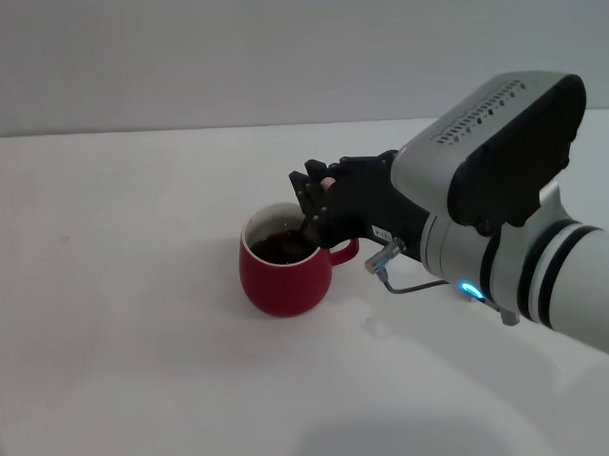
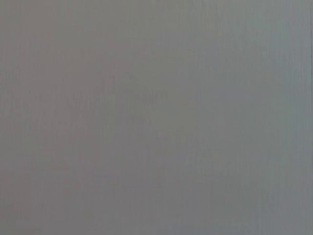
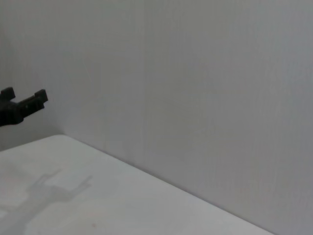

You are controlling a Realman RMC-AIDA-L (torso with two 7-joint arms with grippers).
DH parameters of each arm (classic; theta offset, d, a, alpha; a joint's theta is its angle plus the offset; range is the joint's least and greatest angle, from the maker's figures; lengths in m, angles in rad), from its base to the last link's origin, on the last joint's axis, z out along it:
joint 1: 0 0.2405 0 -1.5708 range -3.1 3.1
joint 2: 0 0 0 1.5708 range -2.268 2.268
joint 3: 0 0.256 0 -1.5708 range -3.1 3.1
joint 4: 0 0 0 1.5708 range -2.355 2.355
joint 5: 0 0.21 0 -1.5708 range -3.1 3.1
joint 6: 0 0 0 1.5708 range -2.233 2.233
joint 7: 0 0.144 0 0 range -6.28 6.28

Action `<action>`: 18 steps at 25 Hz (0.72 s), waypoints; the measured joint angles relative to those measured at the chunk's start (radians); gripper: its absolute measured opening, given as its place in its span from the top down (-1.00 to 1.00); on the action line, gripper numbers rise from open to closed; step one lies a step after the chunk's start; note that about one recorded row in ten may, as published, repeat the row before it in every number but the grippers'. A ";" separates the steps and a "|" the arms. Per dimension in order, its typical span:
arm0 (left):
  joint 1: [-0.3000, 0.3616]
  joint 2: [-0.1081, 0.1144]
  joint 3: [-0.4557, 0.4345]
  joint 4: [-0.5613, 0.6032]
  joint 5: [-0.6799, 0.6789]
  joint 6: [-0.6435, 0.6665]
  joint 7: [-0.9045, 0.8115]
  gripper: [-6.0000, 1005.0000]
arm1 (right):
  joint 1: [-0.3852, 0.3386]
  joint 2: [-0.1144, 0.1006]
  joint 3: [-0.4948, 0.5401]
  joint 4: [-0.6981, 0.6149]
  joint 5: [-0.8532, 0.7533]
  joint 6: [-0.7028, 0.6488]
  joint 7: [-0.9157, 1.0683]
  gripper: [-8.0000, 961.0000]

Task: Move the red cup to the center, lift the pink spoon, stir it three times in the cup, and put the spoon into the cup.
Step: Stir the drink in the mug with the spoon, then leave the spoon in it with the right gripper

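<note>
Your head view is the only one that shows the work: the cup sits a little left of frame centre, and the right gripper comes in from the right edge on its big silver and black arm. The left wrist view gives you nothing but flat grey, with no table, cup or gripper in it. The right wrist view shows a bare grey wall over most of the frame and a wedge of white table along the bottom; at its left edge a dark forked piece sticks in above the table, its shadow lying below it, and it is most likely the left gripper. Neither the cup nor the spoon appears there.

The table is plain white and fills the lower two thirds of the head view; behind it a pale grey wall runs across the top.

The cup stands upright on the table, dark liquid inside, its handle pointing toward the right of the frame. The right gripper hangs just above the cup's far right rim, its fingers pressed together on the spoon. You see a pale pink bit of the spoon between the fingers and a dark thin stretch running down into the liquid. The gripper is apart from the cup's rim as far as you can judge. The left gripper most likely shows only in your right wrist view
</note>
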 joint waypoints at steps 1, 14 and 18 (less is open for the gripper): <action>0.000 0.000 0.000 0.000 0.000 0.000 0.000 -0.65 | 0.000 0.000 0.000 0.000 0.000 0.000 0.000 0.71; -0.001 0.000 0.001 -0.002 0.000 0.000 -0.017 -0.65 | 0.086 -0.002 0.035 -0.011 0.001 0.085 0.001 0.71; -0.001 0.000 0.001 -0.002 0.000 0.000 -0.017 -0.65 | 0.122 -0.003 0.043 -0.020 0.008 0.117 0.002 0.71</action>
